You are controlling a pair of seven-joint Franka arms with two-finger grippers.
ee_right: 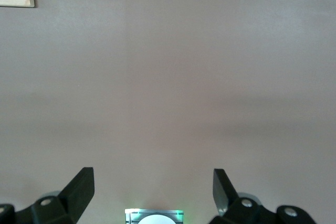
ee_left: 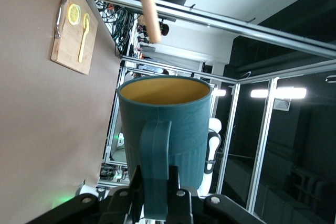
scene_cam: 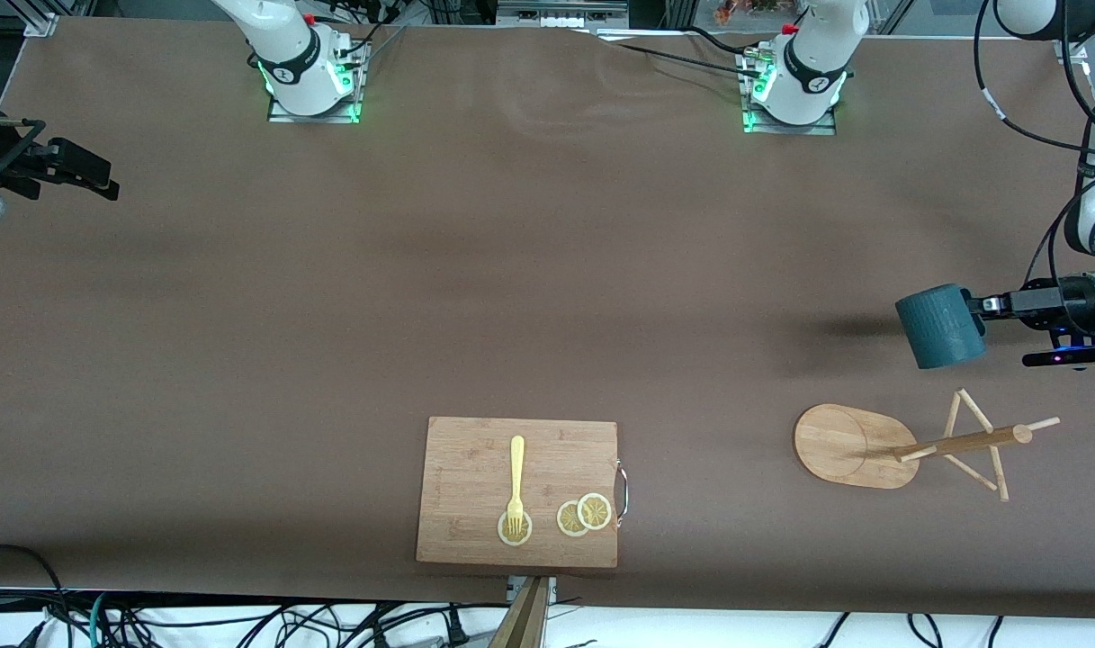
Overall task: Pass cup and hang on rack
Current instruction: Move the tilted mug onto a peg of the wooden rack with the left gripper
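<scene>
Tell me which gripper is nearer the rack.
Left. The left gripper holds the cup by its handle in the air beside the rack, at the left arm's end of the table. The right gripper waits open at the right arm's end.

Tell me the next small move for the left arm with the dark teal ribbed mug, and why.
Probably carry the dark teal ribbed mug over the light wooden mug tree and line its handle with a peg. The left gripper is shut on that handle, holding the mug above bare table beside the tree. The right gripper waits open at its end.
</scene>
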